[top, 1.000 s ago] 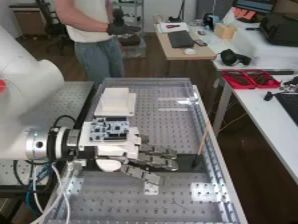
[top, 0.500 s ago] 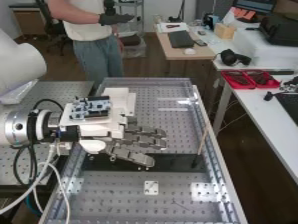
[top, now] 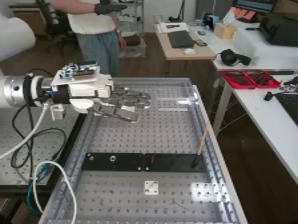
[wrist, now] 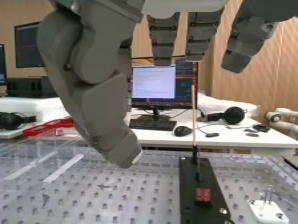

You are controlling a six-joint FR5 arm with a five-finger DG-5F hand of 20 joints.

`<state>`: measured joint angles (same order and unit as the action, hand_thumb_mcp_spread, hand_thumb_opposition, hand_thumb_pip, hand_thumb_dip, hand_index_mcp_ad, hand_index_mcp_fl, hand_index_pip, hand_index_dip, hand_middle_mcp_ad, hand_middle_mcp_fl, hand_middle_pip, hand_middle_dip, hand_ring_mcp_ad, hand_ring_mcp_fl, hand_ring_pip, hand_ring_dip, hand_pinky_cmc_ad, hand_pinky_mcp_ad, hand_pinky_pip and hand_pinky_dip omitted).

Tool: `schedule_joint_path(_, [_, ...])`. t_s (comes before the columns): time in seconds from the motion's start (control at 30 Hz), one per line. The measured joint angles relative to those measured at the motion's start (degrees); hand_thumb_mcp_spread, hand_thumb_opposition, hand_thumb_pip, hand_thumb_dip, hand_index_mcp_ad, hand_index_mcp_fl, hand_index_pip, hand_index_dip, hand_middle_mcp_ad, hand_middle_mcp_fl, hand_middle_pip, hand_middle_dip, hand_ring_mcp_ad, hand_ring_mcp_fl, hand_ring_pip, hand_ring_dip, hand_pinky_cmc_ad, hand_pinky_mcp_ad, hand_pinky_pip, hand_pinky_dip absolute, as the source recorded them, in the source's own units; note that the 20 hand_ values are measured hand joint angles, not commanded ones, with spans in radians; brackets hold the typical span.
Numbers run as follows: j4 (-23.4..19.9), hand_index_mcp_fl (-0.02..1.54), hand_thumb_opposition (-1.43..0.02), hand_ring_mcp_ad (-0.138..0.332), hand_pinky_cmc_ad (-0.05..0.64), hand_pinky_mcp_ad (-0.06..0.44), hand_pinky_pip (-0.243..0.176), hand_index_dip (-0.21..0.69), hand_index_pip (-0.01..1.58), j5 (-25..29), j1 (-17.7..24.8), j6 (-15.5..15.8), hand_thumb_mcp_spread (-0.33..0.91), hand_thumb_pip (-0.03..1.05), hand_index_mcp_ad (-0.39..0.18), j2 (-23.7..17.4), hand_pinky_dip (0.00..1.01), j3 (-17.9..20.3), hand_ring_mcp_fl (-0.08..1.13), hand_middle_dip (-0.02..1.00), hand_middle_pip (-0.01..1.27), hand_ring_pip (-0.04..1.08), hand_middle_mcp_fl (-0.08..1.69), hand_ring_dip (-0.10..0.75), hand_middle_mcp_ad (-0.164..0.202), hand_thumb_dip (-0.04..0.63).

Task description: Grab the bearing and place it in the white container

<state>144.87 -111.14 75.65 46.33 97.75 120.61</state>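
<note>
High view: the hand is open, its fingers loosely straight, over the table towards its far end. Nearer the camera, well apart from the hand, a small round metal piece lies on the black plate; whether it is the bearing, I cannot tell.

Wrist view: the thumb stands apart from the extended fingers.

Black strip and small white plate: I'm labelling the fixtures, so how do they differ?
The black strip is long and narrow; the small white plate is compact and squarish. The strip is dark, the plate pale. A thin stick rises from the strip near one end; no such stick rises from the plate. Both lie flat on the perforated bench top.
</note>
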Motion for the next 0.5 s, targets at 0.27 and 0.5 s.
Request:
schedule_joint_path(0.27, [0.4,0.36,-1.01,0.141,0.38,0.297,-0.089,0.091,1.44,9.3,8.9,0.3,0.57,0.58,-0.188,-5.3,0.18,4.2,0.0,0.16,0.13,0.08,0.02,0.073,0.079,0.298])
schedule_joint_path(0.5, [0.9,0.36,-1.01,0.138,0.379,0.297,-0.089,0.091,1.44,17.9,17.0,0.2,0.57,0.58,-0.197,-8.5,0.18,6.5,0.0,0.16,0.13,0.08,0.02,0.073,0.08,0.298])
